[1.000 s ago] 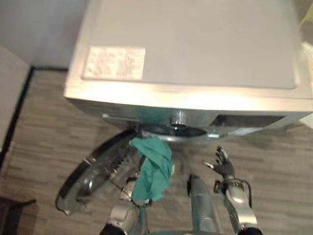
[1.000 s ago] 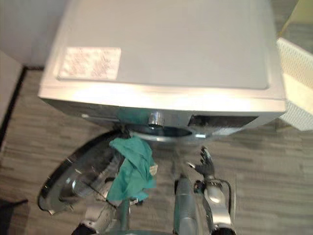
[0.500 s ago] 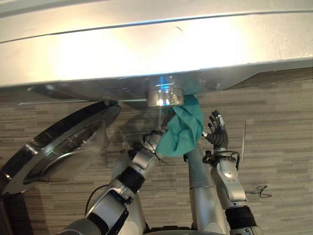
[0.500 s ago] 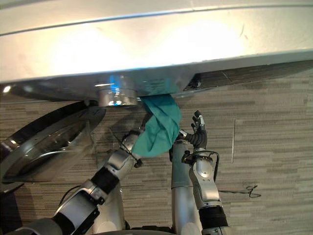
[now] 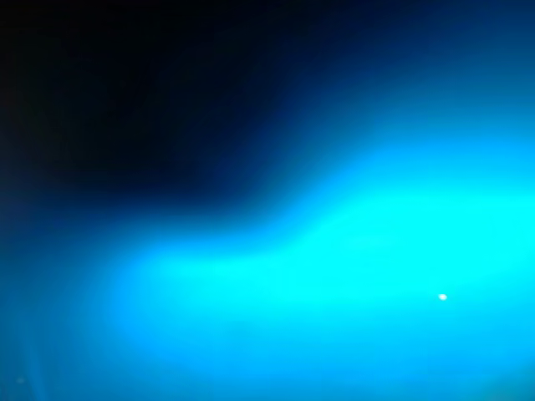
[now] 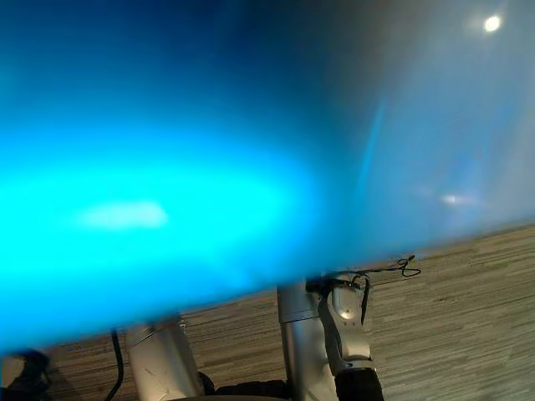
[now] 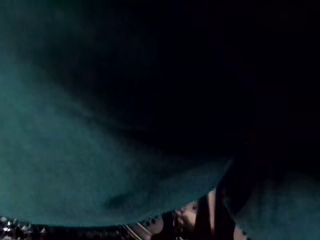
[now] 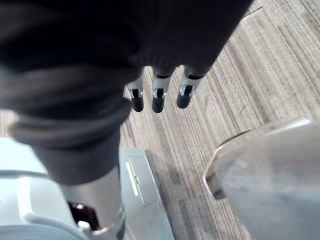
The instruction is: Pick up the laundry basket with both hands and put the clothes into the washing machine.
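With the viewpoint brought closer, the crumpled teal cloth (image 7: 75, 170) is seen in darkness, the left hand's hold cannot be told, the right hand (image 8: 158, 95) is spread empty, and, loading being judged under way, release is called for next.

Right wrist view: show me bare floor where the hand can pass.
Bare floor lies past the open right hand, bordered by a grey panel. Crowded in the left wrist view: teal cloth sits close against it.

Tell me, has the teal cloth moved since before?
Cannot tell: the head camera has shifted, and the teal cloth, close before the left wrist camera, has no fixed landmark nearby.
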